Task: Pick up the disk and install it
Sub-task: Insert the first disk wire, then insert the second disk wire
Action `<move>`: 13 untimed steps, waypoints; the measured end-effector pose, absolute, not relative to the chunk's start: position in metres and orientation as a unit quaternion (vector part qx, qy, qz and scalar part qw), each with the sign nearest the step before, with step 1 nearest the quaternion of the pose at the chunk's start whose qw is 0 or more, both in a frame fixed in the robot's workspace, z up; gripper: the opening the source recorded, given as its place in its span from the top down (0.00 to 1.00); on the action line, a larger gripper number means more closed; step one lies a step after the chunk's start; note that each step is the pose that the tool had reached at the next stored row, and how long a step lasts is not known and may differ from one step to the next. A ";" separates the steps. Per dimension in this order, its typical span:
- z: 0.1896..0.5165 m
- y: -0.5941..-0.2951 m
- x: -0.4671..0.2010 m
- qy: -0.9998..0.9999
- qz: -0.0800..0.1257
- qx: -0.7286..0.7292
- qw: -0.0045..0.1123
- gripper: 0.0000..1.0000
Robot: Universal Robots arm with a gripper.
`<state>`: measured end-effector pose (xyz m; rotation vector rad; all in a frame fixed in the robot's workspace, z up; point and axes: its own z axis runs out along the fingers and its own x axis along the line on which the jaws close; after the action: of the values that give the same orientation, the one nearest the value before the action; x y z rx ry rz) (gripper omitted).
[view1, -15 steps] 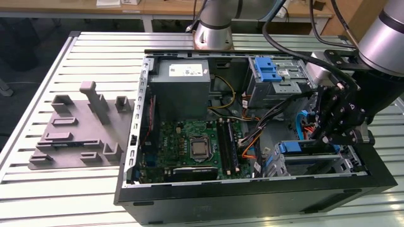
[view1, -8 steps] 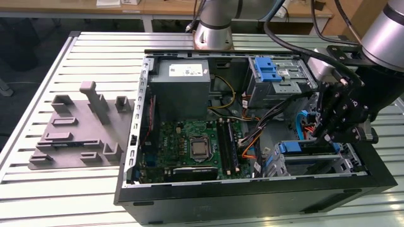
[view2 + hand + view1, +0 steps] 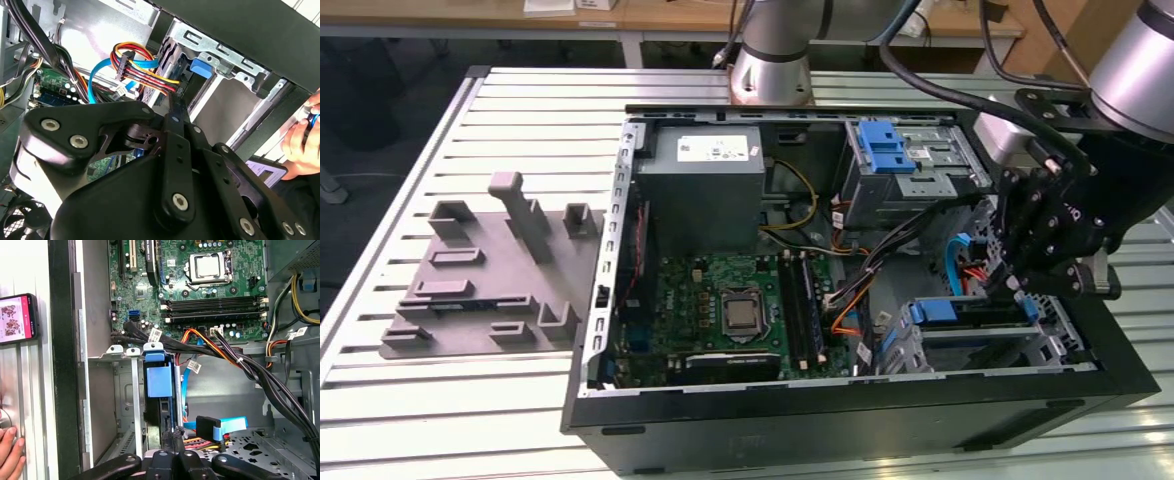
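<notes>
The disk (image 3: 159, 382), dark with a blue plastic frame, stands on edge inside the metal drive cage (image 3: 127, 390) of the open computer case (image 3: 854, 400). In the exterior view the disk (image 3: 961, 311) sits in the cage at the case's near corner, on the exterior view's right. My black gripper (image 3: 1017, 290) hangs just above that cage. In the first wrist view the gripper (image 3: 172, 434) is shut, its tips together against the disk's dark end. The second wrist view has the gripper (image 3: 173, 102) pointing at the cage, near the disk's blue tab (image 3: 202, 67).
Bundled cables (image 3: 240, 360) and a blue data cable (image 3: 220, 425) run close beside the cage. The motherboard (image 3: 727, 310), the grey power supply (image 3: 707, 175) and an upper bay with a blue latch (image 3: 887, 150) share the case. A person's hand (image 3: 10, 450) and a phone (image 3: 17, 317) lie outside it. A grey fixture (image 3: 494, 270) sits on the table.
</notes>
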<state>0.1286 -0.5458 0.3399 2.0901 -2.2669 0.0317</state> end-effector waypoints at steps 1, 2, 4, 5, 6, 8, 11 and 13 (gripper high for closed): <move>0.340 -0.546 0.129 -0.735 0.010 0.678 0.029 0.89; 0.340 -0.546 0.129 -0.735 0.010 0.678 0.029 0.89; 0.340 -0.546 0.129 -0.735 0.010 0.678 0.029 0.89; 0.340 -0.546 0.129 -0.735 0.010 0.678 0.029 0.89; 0.340 -0.546 0.129 -0.735 0.010 0.678 0.029 0.89; 0.340 -0.546 0.128 -0.735 0.010 0.678 0.029 0.89; 0.340 -0.546 0.126 -0.735 0.010 0.678 0.029 0.89; 0.340 -0.546 0.125 -0.735 0.010 0.678 0.029 0.89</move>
<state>0.1247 -0.5459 0.3404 2.0899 -2.2667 0.0319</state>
